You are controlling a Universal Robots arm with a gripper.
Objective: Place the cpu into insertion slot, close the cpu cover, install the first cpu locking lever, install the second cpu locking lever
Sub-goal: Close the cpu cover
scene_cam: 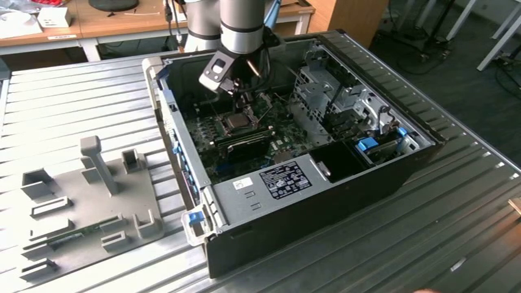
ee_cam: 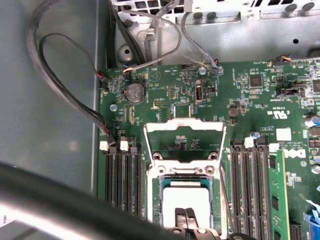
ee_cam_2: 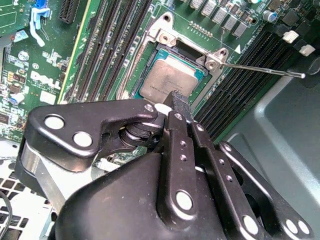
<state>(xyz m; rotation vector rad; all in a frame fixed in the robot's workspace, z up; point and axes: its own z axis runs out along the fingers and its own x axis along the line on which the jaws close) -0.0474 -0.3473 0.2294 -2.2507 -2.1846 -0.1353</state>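
The cpu [ee_cam_2: 167,79] lies flat in the insertion slot [ee_cam_2: 146,62] on the green board, its silvery top showing. My gripper [ee_cam_2: 177,96] is shut, with its fingertips down over the chip's top near one edge and nothing between them. In the first wrist view the cpu [ee_cam: 187,196] sits in the insertion slot [ee_cam: 155,200] with the gripper [ee_cam: 186,214] above it. The cpu cover [ee_cam: 183,126] is swung open behind the slot, and the board shows through its window. A thin locking lever [ee_cam_2: 260,68] sticks out sideways, unlatched. In the exterior view the gripper [scene_cam: 241,107] reaches into the case just above the cpu [scene_cam: 237,122].
Long black memory slots [ee_cam: 122,175] flank the socket on both sides. Black cables [ee_cam: 65,90] run along the case wall. The open computer case [scene_cam: 391,177] lies on a ribbed metal table, with a drive cage [scene_cam: 326,91] inside. A grey fixture plate [scene_cam: 82,201] sits at the exterior view's left.
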